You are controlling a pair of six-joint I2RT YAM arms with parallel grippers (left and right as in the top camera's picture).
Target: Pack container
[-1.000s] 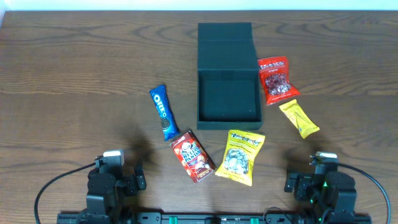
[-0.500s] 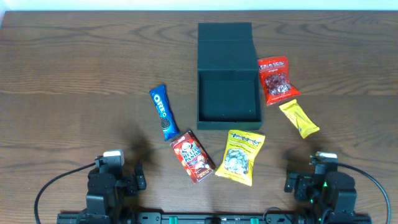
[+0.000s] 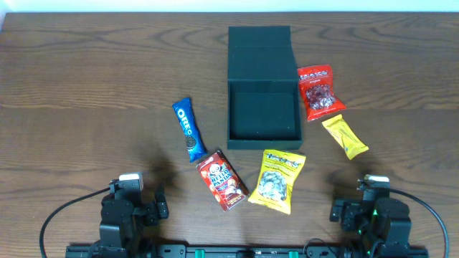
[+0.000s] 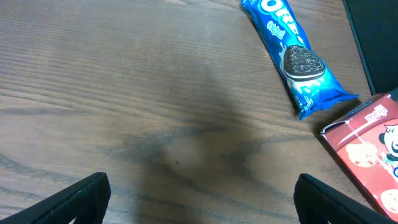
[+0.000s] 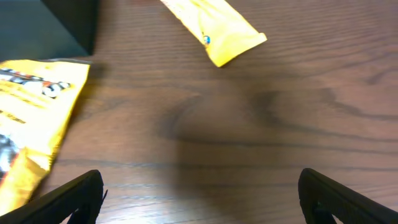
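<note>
The dark container [image 3: 262,136] sits at the table's middle, its flap lid folded back and its inside empty. Round it lie a blue Oreo packet [image 3: 187,129], a red panda-biscuit box [image 3: 221,180], a yellow nut bag [image 3: 277,180], a red snack bag [image 3: 318,92] and a small yellow packet [image 3: 345,136]. My left gripper [image 4: 200,198] is open over bare wood near the front left edge. The Oreo packet [image 4: 297,59] and the red box [image 4: 370,143] lie ahead to its right. My right gripper [image 5: 200,198] is open over bare wood at the front right. The nut bag [image 5: 31,118] lies to its left and the yellow packet [image 5: 214,25] ahead of it.
The wooden table [image 3: 93,86] stretches to the left and right of the packets. The container's corner [image 5: 68,22] shows at the right wrist view's upper left. Both arm bases stand at the front edge, left [image 3: 125,215] and right [image 3: 373,215].
</note>
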